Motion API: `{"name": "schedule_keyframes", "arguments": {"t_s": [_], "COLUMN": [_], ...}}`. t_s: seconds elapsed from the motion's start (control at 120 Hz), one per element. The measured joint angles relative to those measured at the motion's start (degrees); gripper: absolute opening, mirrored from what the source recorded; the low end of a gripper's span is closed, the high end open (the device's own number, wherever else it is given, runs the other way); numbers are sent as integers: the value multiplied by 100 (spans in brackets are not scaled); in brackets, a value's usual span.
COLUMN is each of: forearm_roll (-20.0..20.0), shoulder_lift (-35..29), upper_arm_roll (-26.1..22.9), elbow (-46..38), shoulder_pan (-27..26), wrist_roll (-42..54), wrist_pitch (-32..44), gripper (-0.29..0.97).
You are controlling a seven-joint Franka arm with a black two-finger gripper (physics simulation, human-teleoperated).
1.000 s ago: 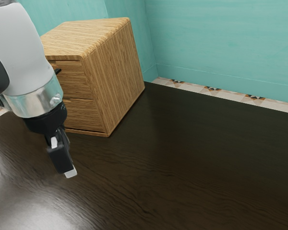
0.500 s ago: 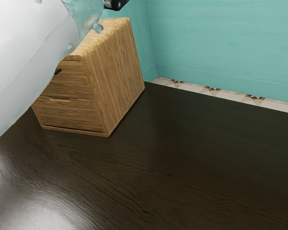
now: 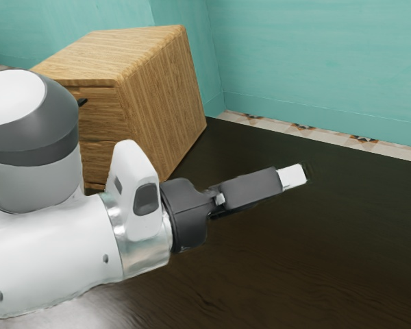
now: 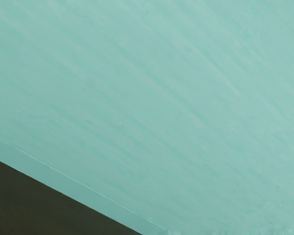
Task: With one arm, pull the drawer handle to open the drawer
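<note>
At the exterior view's left my arm (image 3: 55, 253) looms large and close to the camera, its white links cut off by the picture's edge. It covers much of the front of the wooden cabinet (image 3: 157, 89) behind it. Of the upper drawer (image 3: 103, 113) I see a strip of front past the arm's rounded joint, and that strip looks flush with the cabinet. The handle (image 3: 81, 103) is a small dark nub poking out beside the joint; I cannot make out its shape. The lower drawer front is mostly hidden.

Further right, the gripper (image 3: 291, 177) lies nearly level above the dark surface (image 3: 315, 260), pointing toward the exterior view's right, away from the cabinet. I see it side-on, so I cannot tell whether it is apart or together, and nothing shows in it. The handle sits well apart from it, back toward the exterior view's left and higher up, behind the hand.

The wrist view looks at the teal wall (image 4: 161, 98) with a wedge of the surface in one corner.
</note>
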Motion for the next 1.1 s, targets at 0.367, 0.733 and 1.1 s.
{"name": "schedule_keyframes", "arguments": {"t_s": [0.367,0.733,1.1], "forearm_roll": [253,385,-1871], "shoulder_lift": [-345,-601,-94], "upper_arm_roll": [-1320,-1812,-3627], "elbow": [1221,1995,2195], "shoulder_pan": [1875,2367,1069], "wrist_roll": [4412,3884,5545], "wrist_pitch": [1099,1138,-2978], "gripper": [68,68,68]}}
